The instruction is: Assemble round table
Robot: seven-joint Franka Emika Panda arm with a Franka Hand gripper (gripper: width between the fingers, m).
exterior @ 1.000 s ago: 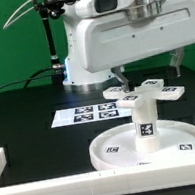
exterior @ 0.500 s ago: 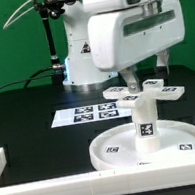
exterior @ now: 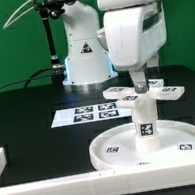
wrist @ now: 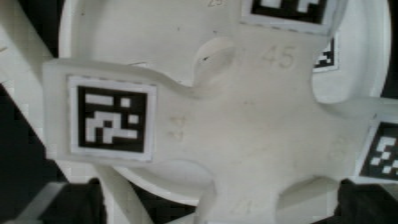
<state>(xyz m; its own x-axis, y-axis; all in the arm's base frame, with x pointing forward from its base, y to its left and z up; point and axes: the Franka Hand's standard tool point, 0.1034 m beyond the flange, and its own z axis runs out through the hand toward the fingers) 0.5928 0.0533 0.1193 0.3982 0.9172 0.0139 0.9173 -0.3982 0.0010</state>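
Disc (exterior: 128, 147) nearest, flat on worktop (exterior: 26, 108), leg (exterior: 144, 119) upright in hub. Cross foot (exterior: 143, 93) on leg top, fills wrist view (wrist: 231, 110). My claw (exterior: 140, 87) at foot; grip state unclear. Marker board (exterior: 88, 114) behind.

Front exterior view; wrist close above cross-shaped foot (wrist: 231, 120).

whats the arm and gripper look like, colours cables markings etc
The arm is glossy white with rounded, bulky housings and darker seams at the joints. Its base is white too and carries a small dark logo. A white cable runs over a thin black post beside it. The gripper ends in short grey fingers below the white hand. The wrist view does not clearly show them.
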